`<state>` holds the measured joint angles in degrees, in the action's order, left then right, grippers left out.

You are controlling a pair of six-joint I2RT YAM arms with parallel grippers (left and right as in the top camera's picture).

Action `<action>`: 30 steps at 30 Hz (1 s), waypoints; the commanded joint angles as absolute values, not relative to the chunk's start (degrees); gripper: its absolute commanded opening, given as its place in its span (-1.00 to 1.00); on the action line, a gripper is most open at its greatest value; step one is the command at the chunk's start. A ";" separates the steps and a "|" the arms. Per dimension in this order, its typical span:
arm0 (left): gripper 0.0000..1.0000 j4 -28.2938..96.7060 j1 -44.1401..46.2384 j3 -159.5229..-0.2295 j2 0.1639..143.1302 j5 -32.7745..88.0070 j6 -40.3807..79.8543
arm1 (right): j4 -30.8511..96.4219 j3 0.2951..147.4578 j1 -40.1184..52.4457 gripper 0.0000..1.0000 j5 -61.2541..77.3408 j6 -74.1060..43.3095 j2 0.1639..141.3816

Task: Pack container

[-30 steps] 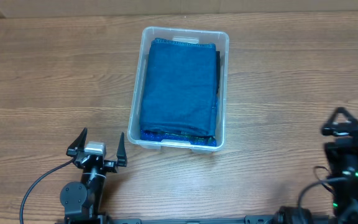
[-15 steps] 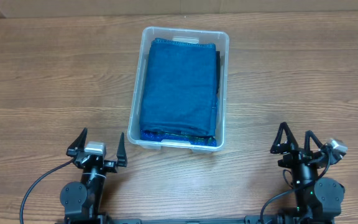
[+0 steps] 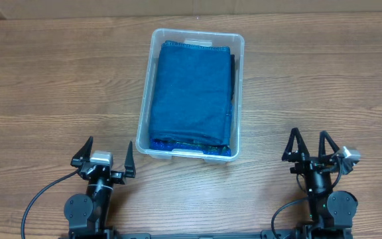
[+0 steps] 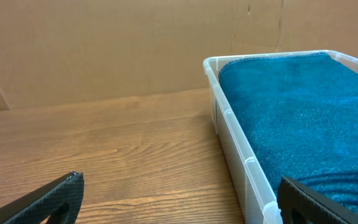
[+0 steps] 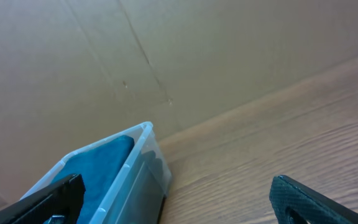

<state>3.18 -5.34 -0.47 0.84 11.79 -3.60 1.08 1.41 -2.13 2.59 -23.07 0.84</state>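
Note:
The container (image 3: 239,99) is a clear plastic bin standing in the middle of the wooden table, long side running away from me. A folded blue towel (image 3: 191,89) fills it almost to the rim. My left gripper (image 3: 108,149) is held above the table at the front left, just left of the bin's near corner, open and empty. My right gripper (image 3: 308,141) sits at the front right, well clear of the bin, also open and empty. The left wrist view shows the bin's rim (image 4: 229,118) and the towel (image 4: 303,112) beyond the open left gripper (image 4: 179,186). In the right wrist view the container (image 5: 143,163) lies left of the open right gripper (image 5: 176,190).
The wooden table (image 3: 45,79) stretches to both sides of the bin. A brown cardboard wall (image 4: 104,50) stands along the far edge. A black cable (image 3: 38,199) loops by the left arm's base at the front.
The right arm swung in from the right edge to the front right and turned its fingers toward the far side, then shifted slightly left. The left arm, bin and towel stayed still.

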 commanded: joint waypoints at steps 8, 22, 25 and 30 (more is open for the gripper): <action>1.00 3.16 -5.72 -0.27 0.25 11.62 -4.73 | 4.78 0.45 -4.69 1.00 1.61 -22.44 0.16; 1.00 3.16 -5.72 -0.27 0.25 11.62 -4.73 | 4.73 0.45 -4.69 1.00 1.61 -22.46 0.16; 1.00 3.16 -5.72 -0.27 0.25 11.62 -4.73 | 4.73 0.45 -4.69 1.00 1.61 -22.46 0.16; 1.00 3.16 -5.72 -0.27 0.25 11.62 -4.73 | 4.73 0.45 -4.69 1.00 1.61 -22.46 0.16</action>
